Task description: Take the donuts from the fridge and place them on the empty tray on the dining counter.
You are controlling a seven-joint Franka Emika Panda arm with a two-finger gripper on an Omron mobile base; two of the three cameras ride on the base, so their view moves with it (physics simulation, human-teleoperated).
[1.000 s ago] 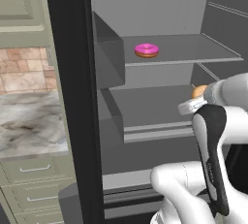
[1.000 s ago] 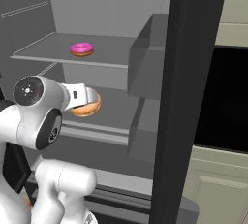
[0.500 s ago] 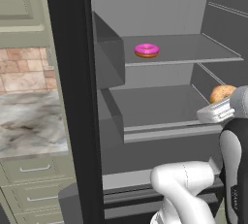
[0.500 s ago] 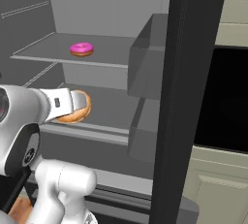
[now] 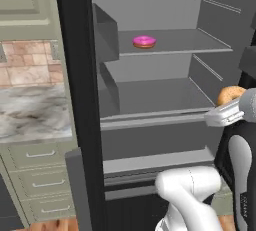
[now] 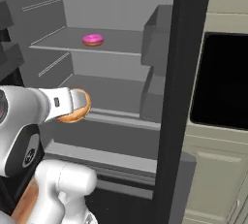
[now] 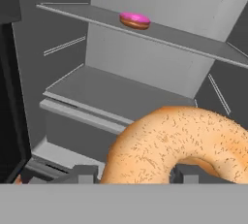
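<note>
While the fridge (image 5: 150, 70) is standing open with its grey interior on show, the hand (image 6: 77, 105) is gripping the orange-tan glazed donut (image 6: 73, 106) just outside the front edge of the lower shelf (image 5: 155, 97). In the hand view that donut (image 7: 179, 143) is looming large with its grainy, speckled glaze, one side of its ring resting between the dark fingertips (image 7: 85, 173), one of which is in the hole. In the left base view the same donut (image 5: 230, 95) is peeking above the white wrist at the right edge.

The pink-frosted donut (image 5: 144, 41) is sitting alone on the upper shelf (image 6: 72, 43), well apart from the hand and toward the back; it is also showing in the right base view (image 6: 93, 39) and in the hand view (image 7: 134, 20). Both shelves are looking flat, smooth and grey, with thin rails lining the side walls. Boxy grey door bins (image 6: 157, 34) are hanging on the inner faces of the doors beside the shelves.

A black door edge (image 5: 80, 100) is dividing the fridge from a marble bench (image 5: 30, 112) on pale green drawers (image 5: 40, 175), with a tan tiled backsplash (image 5: 27, 67) above. On the other side, a black wall oven (image 6: 223, 82) is sitting in cream cabinetry. I cannot make out any writing or labels.
</note>
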